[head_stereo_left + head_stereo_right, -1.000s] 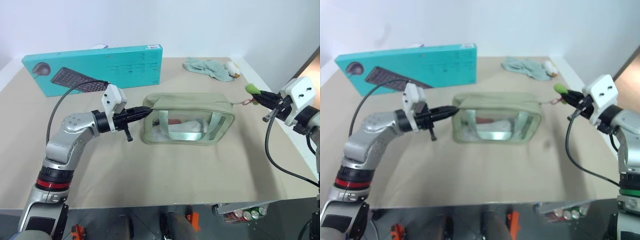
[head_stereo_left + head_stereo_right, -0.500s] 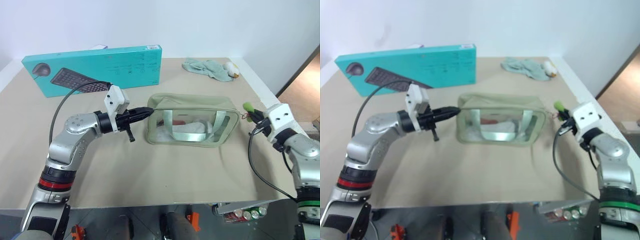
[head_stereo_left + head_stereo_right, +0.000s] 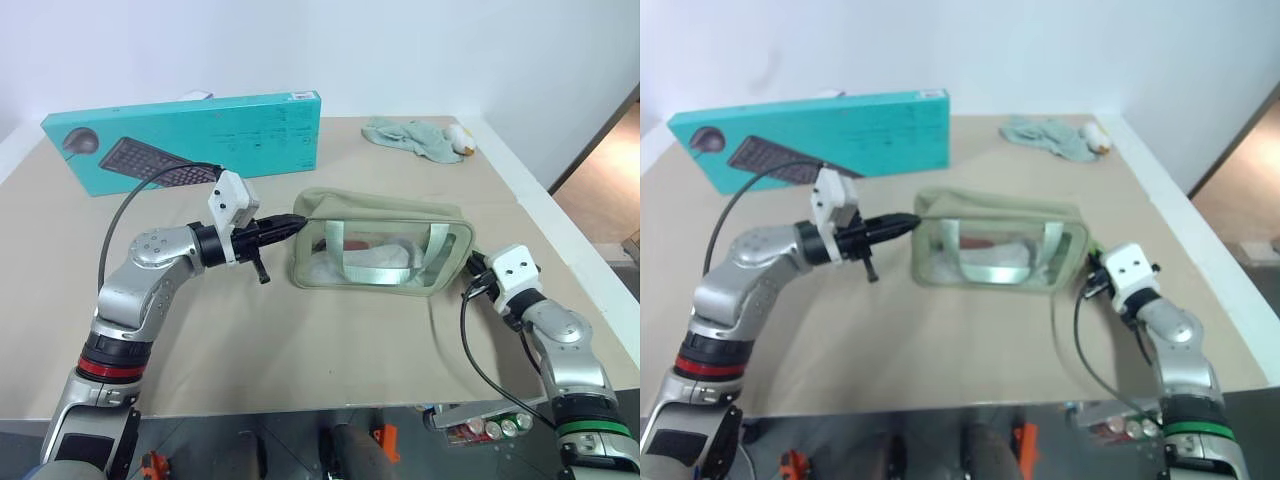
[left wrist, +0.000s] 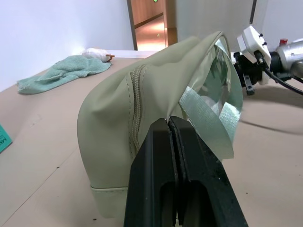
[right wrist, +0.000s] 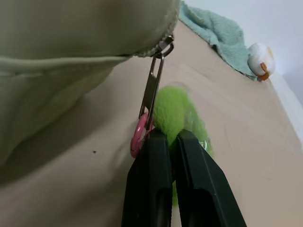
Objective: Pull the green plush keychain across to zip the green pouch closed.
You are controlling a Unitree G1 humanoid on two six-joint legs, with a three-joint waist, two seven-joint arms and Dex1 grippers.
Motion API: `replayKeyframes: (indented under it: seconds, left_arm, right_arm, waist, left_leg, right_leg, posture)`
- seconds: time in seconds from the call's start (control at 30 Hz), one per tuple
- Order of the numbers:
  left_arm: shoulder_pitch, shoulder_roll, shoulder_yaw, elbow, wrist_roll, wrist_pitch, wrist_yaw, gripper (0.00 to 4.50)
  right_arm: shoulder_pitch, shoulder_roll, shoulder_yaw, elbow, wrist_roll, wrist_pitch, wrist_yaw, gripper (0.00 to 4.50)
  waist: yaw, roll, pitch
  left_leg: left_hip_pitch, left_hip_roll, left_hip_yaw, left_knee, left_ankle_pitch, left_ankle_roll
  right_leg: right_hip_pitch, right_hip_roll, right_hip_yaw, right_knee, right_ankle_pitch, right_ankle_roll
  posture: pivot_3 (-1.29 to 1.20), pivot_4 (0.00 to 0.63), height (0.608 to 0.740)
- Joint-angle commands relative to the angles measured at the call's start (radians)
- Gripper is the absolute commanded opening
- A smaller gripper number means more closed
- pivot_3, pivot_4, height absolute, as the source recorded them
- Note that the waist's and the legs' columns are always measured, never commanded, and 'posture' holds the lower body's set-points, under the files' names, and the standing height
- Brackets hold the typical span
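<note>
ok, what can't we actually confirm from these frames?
- Zipper along the pouch top: too small in the head views, and the left wrist view shows one end.
- Keychain: the right gripper covers part of it.
- Pouch contents: blurred behind the clear panel.

Silver arms with red and green elbow rings are carrying white camera blocks and looping black cables behind each black-fingered pincer [image 3: 292, 222].
</note>
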Motion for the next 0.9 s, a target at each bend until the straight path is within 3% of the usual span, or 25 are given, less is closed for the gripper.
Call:
replayKeyframes:
  seconds: [0.03,0.2,0.47,0.5,0.67,0.9]
  left_arm:
    - [-0.005,0.017,0.009,-0.021,0.005,0.008,0.000,0.00]
    - [-0.023,0.011,0.058,-0.016,-0.069,0.079,0.000,1.53]
    - [0.016,0.057,0.212,-0.011,-0.138,0.132,0.060,4.25]
    - [0.027,0.066,0.219,-0.013,-0.134,0.129,0.063,4.45]
    - [0.267,0.119,0.169,-0.057,0.067,-0.081,0.087,4.45]
    - [0.485,-0.008,0.091,-0.148,0.200,-0.204,0.244,4.45]
  right_arm:
    - [0.006,0.002,-0.033,-0.049,0.041,0.047,-0.004,0.04]
    - [0.018,-0.018,-0.115,-0.231,0.183,0.173,0.032,1.70]
    - [0.288,-0.056,-0.262,-0.610,0.334,0.352,0.086,4.46]
    - [0.317,-0.055,-0.276,-0.636,0.343,0.366,0.087,4.50]
    - [0.547,0.010,-0.293,-0.835,0.402,0.435,0.083,4.50]
    - [0.609,0.094,-0.167,-0.959,0.359,0.421,0.057,4.50]
  waist:
    - [0.000,0.000,0.000]
    - [0.000,0.000,0.000]
    - [0.003,0.000,0.000]
    - [0.002,0.000,0.000]
    - [-0.001,0.003,-0.002]
    - [0.003,0.002,-0.002]
  left_leg:
    - [0.001,0.000,0.000,0.000,0.000,0.000]
    - [0.001,0.000,0.000,0.000,0.000,0.000]
    - [-0.002,0.001,-0.001,-0.002,0.000,0.000]
    - [-0.001,0.000,-0.001,-0.002,0.000,0.000]
    - [0.004,0.003,0.002,-0.005,0.000,0.000]
    - [0.003,0.004,0.002,-0.002,0.001,0.001]
  right_leg:
    - [0.001,0.000,0.000,0.000,0.000,0.000]
    - [0.000,0.000,0.000,0.000,0.000,0.000]
    - [-0.002,0.000,-0.001,0.000,-0.002,0.000]
    - [-0.002,0.000,-0.001,0.000,-0.002,0.000]
    - [0.001,-0.001,0.001,0.000,-0.003,-0.001]
    - [0.000,-0.006,0.000,0.000,-0.003,-0.006]
  posture:
    - [0.00,0.150,0.740]
    - [0.00,0.150,0.740]
    - [0.00,0.150,0.740]
    - [0.00,0.150,0.740]
    - [0.00,0.150,0.740]
    - [0.00,0.150,0.740]
